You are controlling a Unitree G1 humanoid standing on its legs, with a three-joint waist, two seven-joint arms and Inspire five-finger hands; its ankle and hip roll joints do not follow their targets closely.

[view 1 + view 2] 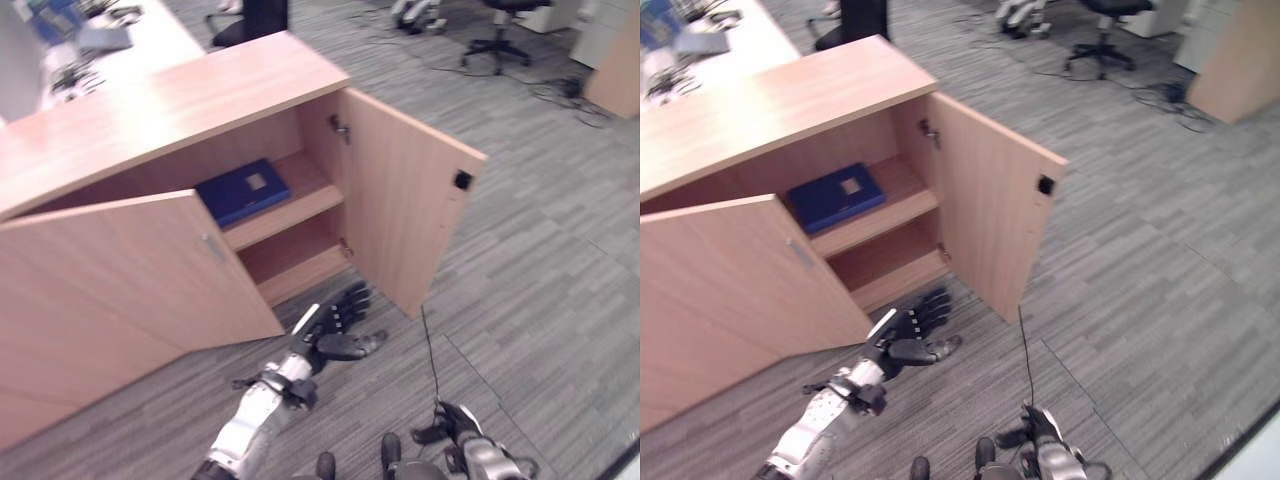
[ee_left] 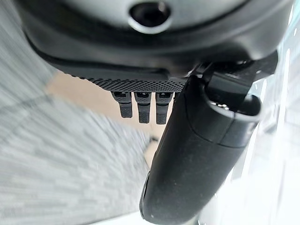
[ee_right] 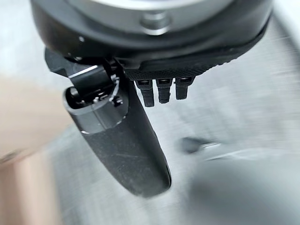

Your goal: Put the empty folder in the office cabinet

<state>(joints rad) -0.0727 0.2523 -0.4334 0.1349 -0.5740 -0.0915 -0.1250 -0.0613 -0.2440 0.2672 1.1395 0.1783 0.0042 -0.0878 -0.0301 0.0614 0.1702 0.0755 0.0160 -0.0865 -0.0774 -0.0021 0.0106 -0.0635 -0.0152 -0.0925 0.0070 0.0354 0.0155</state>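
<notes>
Lying flat on the upper shelf of the office cabinet: the blue folder, toward the shelf's front, well inside the opening. Looking, by that, like the placing itself being already done; whether the folder is empty cannot be told. Standing open on both sides of the cabinet: the right door swung wide, the left door angled out in front of the cabinet's left half. Remaining, as a judgement, perhaps only closing those doors, if the task is taken to include it.

Hovering low in front of the cabinet, just below the gap between the two doors: the left hand, fingers straight and spread, thumb out, holding nothing. Confirming this in its own wrist view: fingers extended, nothing between them and the thumb. Hanging farther from the cabinet, down near the floor: the right hand, likewise carrying nothing, its fingers straight and relaxed in its wrist view.

Lying bare inside the cabinet: the lower shelf. Running under everything: a grey striped carpet floor. Standing behind the cabinet: a pale tabletop with a few small items, too indistinct to name. Sitting well beyond the cabinet, at the far side of the room: a black office chair with cables trailing on the carpet nearby, and another wooden unit past it.
</notes>
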